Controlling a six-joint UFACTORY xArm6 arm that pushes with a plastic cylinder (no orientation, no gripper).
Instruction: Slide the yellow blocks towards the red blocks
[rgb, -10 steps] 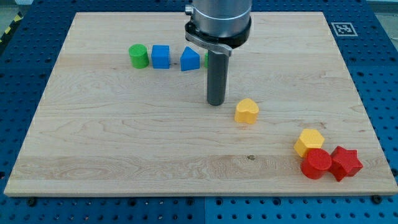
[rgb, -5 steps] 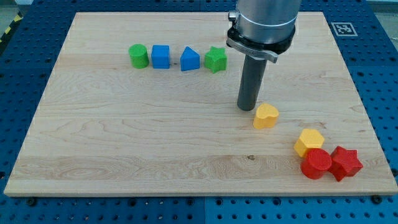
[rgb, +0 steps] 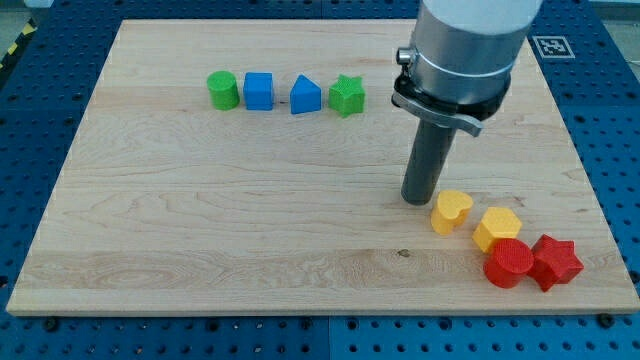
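My tip (rgb: 419, 201) rests on the board, touching or almost touching the upper left side of the yellow heart-shaped block (rgb: 451, 212). A yellow hexagonal block (rgb: 496, 229) lies just right of the heart, a small gap between them. It touches the red cylinder (rgb: 509, 263) below it. A red star (rgb: 556, 262) sits against the cylinder's right side, near the board's bottom right corner.
A row of blocks lies at the view's upper left: a green cylinder (rgb: 222, 90), a blue cube (rgb: 258, 90), a blue block with a pointed top (rgb: 305, 96) and a green star (rgb: 347, 96). The wooden board's right edge (rgb: 590, 190) is close to the red blocks.
My tip has moved right and down, pushing the yellow heart from mid-board to just left of the yellow hexagon. The other blocks have not moved.
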